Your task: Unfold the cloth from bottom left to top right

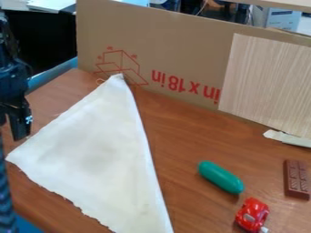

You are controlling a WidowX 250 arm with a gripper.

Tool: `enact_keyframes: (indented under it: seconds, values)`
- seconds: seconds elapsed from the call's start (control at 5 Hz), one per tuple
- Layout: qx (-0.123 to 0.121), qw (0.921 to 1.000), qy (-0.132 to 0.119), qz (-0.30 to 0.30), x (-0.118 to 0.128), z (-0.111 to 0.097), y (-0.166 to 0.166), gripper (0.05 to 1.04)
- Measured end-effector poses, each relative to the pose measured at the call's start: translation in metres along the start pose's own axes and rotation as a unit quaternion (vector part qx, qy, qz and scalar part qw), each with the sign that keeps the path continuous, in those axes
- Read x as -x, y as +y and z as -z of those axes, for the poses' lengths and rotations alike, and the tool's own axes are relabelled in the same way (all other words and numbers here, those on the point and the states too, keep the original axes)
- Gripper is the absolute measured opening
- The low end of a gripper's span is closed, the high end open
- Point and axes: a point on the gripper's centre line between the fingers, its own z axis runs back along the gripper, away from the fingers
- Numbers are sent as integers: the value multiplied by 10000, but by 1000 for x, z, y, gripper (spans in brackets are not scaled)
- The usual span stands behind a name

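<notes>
The white cloth (91, 154) lies as a triangle on the left of the table (179, 141), its left corner near the gripper (19, 127); whether that is open or closed, I cannot tell. Best to pinch only the top layer there, then carry it far and right over the likely fold. The green toy (220, 177) and red car (252, 215) might get covered; the cardboard (164, 50) crowds the far corner.
</notes>
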Motion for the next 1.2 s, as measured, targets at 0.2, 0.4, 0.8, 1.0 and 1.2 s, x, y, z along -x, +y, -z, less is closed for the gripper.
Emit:
enact_keyframes:
  seconds: [0.2,0.4,0.8,1.0,1.2]
  values:
    - [93,9999,93,25,2,9,-4,1000]
    - [222,9995,0,235,17,15,-21,1000]
    - [275,9972,-677,131,31,17,-30,1000]
    - [303,9954,-911,26,28,17,-27,1000]
    - [336,9934,-1087,-160,23,18,-19,1000]
